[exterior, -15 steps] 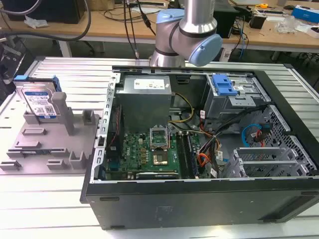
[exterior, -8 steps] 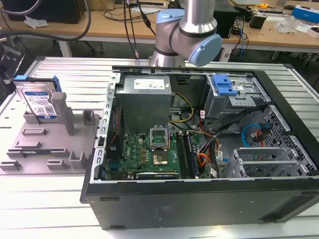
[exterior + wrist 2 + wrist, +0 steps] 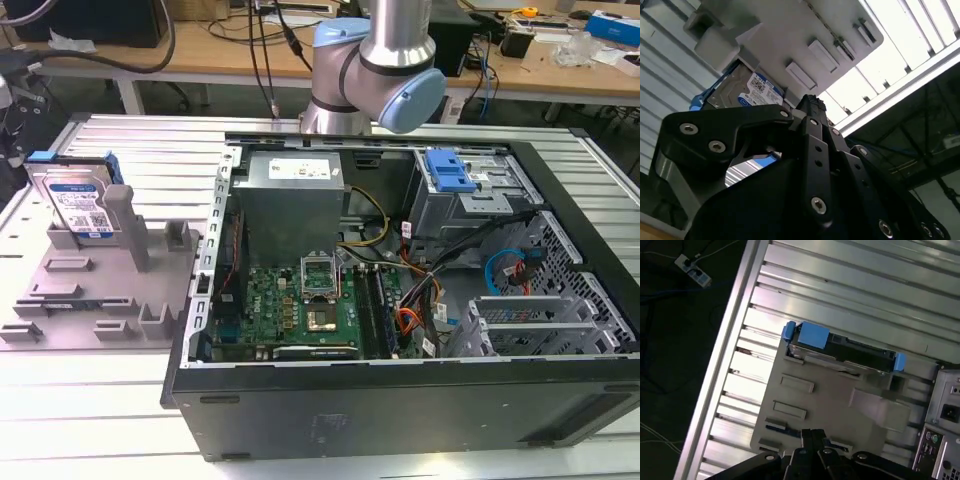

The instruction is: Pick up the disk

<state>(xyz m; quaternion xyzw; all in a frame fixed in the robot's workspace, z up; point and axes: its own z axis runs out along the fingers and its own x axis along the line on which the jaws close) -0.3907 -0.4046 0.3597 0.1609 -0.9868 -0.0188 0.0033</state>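
Hand (image 3: 812,434) hangs well apart from the disk (image 3: 847,350).

The disk (image 3: 78,205) is a flat silver box with a white and blue sticker and blue sides. It stands up on its edge in a grey holder (image 3: 100,300), at the exterior view's left.

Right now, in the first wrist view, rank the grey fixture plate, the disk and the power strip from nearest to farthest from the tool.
1. grey fixture plate, just ahead of the tool.
2. disk, standing on edge at the plate's far side.
3. power strip, on the floor beyond the table's edge.
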